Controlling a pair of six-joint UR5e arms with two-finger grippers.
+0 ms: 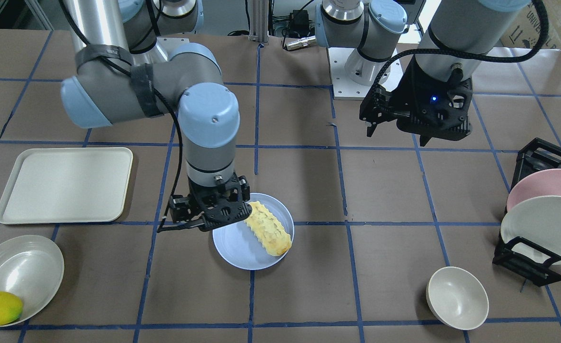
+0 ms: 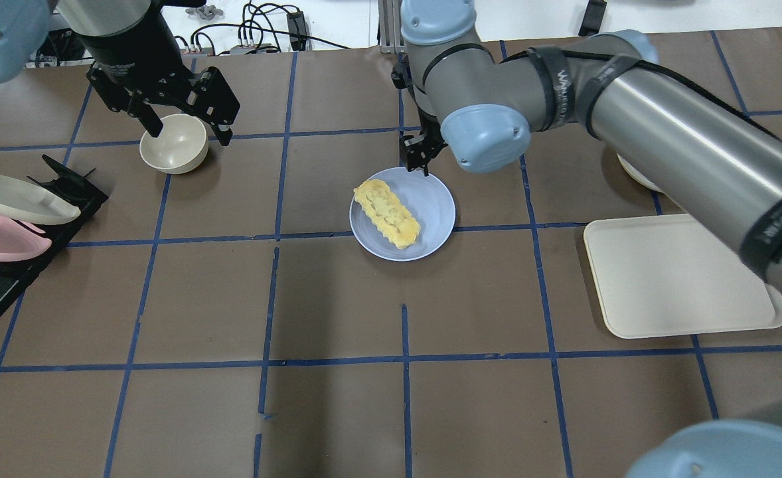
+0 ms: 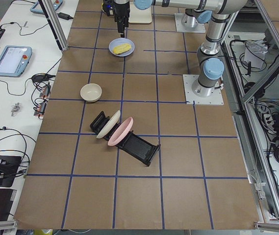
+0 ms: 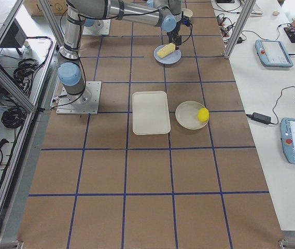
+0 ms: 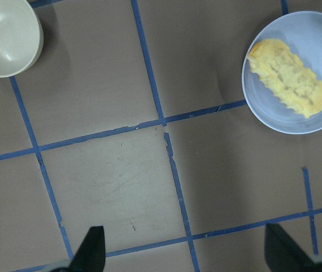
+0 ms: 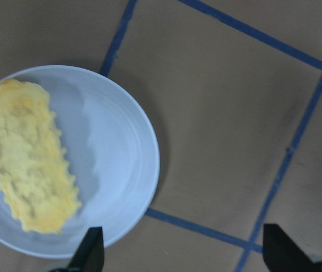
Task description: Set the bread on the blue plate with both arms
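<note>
We see the right arm (image 2: 663,126) reaching over the middle of the table (image 2: 338,299), its right gripper (image 6: 183,258) hanging just over the edge of the blue plate (image 2: 434,206) with jaws spread wide and empty, which we read as a let-go pose. The left arm (image 1: 456,33) hangs well off to its own side, out of the way, and the left gripper (image 5: 186,258) is also spread wide with nothing in it, near a cream bowl (image 2: 173,143). The bread (image 2: 388,214) lies flat and slantwise on the plate, touched by neither gripper, so we judge the placing done.
</note>
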